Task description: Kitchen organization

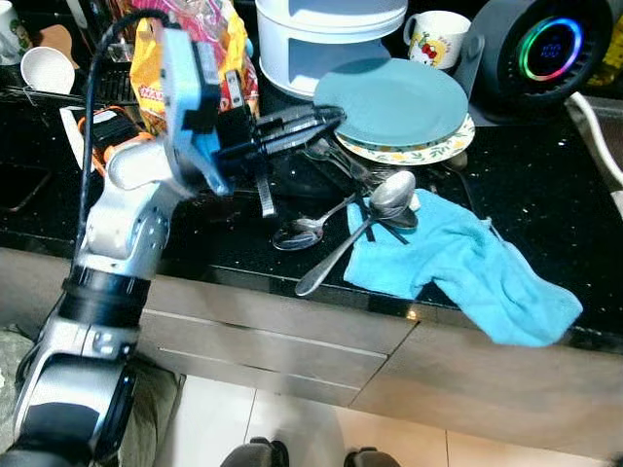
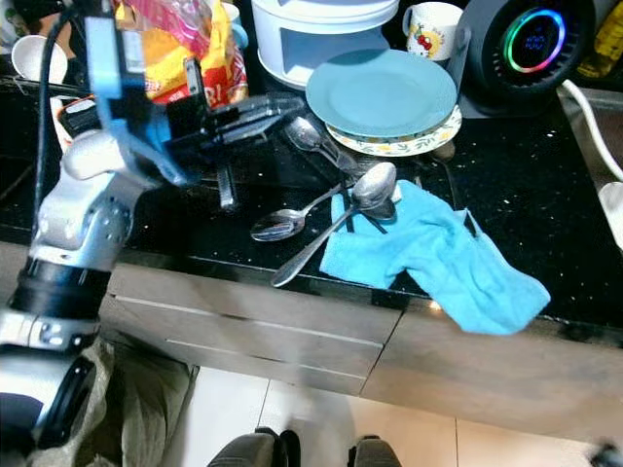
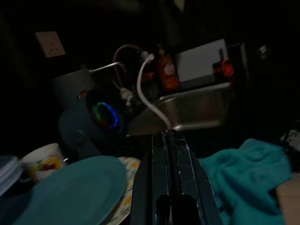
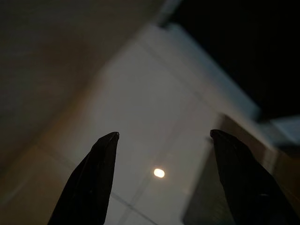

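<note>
My left gripper is held level over the black counter, shut with nothing seen between its fingers. Its tips are at the near-left rim of a teal plate that lies on a flower-patterned plate. In the left wrist view the fingers are pressed together and point past the teal plate toward the sink. Several spoons lie below the gripper, partly on a blue cloth that hangs over the counter edge. My right gripper is open, over the tiled floor.
A white lidded container, a fruit-print mug and a dark appliance with a glowing ring stand at the back. A yellow snack bag and a white cup are at the back left. Drawers run below the counter.
</note>
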Controlling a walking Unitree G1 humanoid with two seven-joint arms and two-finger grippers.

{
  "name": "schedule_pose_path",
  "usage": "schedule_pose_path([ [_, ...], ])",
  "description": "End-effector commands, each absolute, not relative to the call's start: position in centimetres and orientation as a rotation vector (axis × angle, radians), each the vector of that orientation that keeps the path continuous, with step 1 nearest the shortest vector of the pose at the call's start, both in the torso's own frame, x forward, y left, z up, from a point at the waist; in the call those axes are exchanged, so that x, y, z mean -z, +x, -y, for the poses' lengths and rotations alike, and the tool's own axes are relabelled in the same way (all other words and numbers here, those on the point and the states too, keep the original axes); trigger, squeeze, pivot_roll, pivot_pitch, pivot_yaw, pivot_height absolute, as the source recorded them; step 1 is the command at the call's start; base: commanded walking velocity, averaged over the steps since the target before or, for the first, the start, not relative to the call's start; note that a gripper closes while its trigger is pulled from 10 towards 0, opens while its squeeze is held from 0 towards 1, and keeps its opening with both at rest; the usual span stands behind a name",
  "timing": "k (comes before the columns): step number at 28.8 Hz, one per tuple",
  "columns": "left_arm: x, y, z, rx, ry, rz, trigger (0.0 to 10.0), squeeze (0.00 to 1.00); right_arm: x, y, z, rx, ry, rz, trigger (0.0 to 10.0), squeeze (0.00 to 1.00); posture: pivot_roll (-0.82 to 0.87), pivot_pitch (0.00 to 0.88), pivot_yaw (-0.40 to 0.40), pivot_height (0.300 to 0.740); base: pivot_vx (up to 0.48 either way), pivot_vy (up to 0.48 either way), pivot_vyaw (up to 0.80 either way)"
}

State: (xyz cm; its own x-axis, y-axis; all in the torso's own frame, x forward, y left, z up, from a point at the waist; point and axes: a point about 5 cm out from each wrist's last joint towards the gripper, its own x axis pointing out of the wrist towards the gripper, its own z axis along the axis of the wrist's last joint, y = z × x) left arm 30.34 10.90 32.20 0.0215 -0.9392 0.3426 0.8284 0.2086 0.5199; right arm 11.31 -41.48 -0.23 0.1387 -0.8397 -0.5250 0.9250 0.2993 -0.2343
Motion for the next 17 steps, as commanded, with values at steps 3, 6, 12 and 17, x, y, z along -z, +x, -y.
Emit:
schedule_pose_path([
  [3,-32.0,28.9,-10.4,1.458,0.071,0.703,10.0,0.00,-1.4,8.4,43.7,1.540,0.122,-0.617,10.0,0.00,0.00,0.166,0.038,0.740,0.000,0.000,0.00],
  [6,-31.6,28.3,-10.1,1.490,0.017,0.686,10.0,0.00,-3.1,7.6,45.2,1.640,0.079,-0.547,10.0,0.00,0.00,0.167,0.040,0.740,0.000,0.000,0.00],
  [12,-30.4,26.1,-10.0,1.589,-0.119,0.635,10.0,0.00,-11.4,7.3,49.5,1.823,-0.074,-0.127,10.0,0.00,0.00,0.166,0.058,0.740,0.000,0.000,0.00],
  [17,-30.2,24.9,-10.5,1.636,-0.216,0.627,10.0,0.00,-16.7,8.0,50.7,1.827,-0.120,0.126,10.0,0.00,0.00,0.164,0.064,0.740,0.000,0.000,0.00],
])
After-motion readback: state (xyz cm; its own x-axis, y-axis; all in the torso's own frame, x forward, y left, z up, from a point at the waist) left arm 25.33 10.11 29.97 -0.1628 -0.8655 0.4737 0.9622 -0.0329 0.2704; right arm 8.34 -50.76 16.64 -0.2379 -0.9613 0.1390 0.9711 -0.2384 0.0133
